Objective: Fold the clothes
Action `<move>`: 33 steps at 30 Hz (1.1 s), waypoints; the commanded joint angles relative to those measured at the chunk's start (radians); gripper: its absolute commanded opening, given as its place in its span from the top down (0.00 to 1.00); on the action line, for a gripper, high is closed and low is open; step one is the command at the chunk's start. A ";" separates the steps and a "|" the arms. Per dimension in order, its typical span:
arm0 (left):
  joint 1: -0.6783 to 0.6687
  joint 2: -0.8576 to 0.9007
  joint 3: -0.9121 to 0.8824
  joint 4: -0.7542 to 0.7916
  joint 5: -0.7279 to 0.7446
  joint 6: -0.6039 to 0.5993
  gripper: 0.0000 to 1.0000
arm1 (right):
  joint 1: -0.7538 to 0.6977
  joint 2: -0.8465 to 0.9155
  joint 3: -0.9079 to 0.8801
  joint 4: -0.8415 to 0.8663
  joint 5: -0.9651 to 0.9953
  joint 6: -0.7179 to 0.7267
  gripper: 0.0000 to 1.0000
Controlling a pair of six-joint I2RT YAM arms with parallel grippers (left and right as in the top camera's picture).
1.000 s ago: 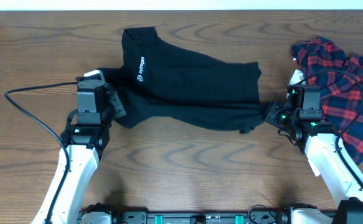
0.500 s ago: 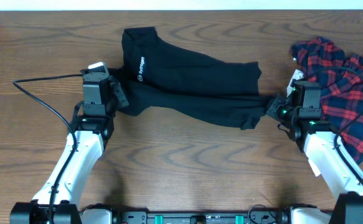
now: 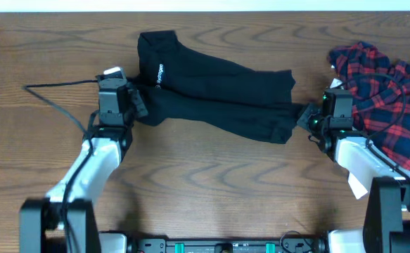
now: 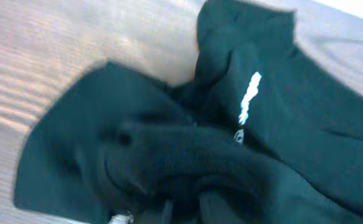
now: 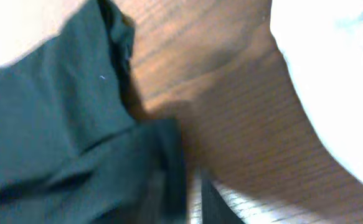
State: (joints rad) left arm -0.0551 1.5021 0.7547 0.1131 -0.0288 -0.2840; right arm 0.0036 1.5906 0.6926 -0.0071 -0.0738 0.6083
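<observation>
On the bench, the black shirt lies folded once into a long strip. The left end effector and right end effector touch its two ends. They are nearly shut on it, not spread. The plaid shirt to its right lies crumpled, not folded yet.

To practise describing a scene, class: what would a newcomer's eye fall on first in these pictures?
A black shirt lies bunched in a long band across the middle of the wooden table, its white logo near the left end. The left gripper and right gripper meet it at opposite ends. A red-and-navy plaid garment is heaped at the table's right edge.
</observation>
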 commanded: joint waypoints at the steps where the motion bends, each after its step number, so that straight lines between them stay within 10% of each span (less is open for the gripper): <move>1: 0.003 0.064 0.031 0.026 0.003 -0.006 0.69 | -0.006 0.020 0.001 0.000 0.017 0.004 0.51; 9: 0.003 0.037 0.031 0.028 0.003 0.003 0.25 | -0.005 0.018 0.002 -0.005 -0.068 -0.007 0.01; 16: 0.003 -0.118 0.031 -0.078 0.003 0.002 0.02 | 0.016 -0.050 0.003 -0.065 -0.069 -0.076 0.01; 26: 0.003 -0.162 0.030 -0.506 0.093 -0.003 0.02 | 0.156 -0.187 0.013 -0.287 -0.005 -0.222 0.01; 33: 0.003 -0.137 0.027 -0.429 0.131 -0.002 0.02 | 0.190 -0.186 0.012 -0.375 -0.050 -0.242 0.01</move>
State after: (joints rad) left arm -0.0551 1.3441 0.7761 -0.3424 0.0761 -0.2893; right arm 0.1867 1.4090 0.6979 -0.3733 -0.1104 0.3992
